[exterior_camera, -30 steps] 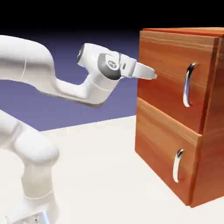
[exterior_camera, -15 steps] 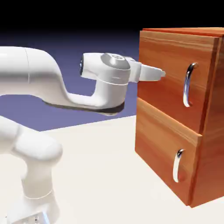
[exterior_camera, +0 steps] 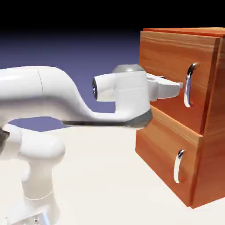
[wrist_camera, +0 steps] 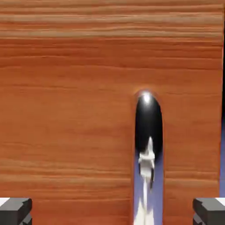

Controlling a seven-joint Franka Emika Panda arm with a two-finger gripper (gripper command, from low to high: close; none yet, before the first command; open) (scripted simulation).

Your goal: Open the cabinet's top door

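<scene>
Hand [exterior_camera: 180, 84] open near upper handle [exterior_camera: 189, 85], pale tabletop [exterior_camera: 96, 176], blue-violet backdrop [exterior_camera: 52, 48]

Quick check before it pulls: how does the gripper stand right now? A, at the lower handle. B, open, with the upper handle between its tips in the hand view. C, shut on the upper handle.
B: the fingertips stand wide apart, the upper handle untouched between them.
</scene>
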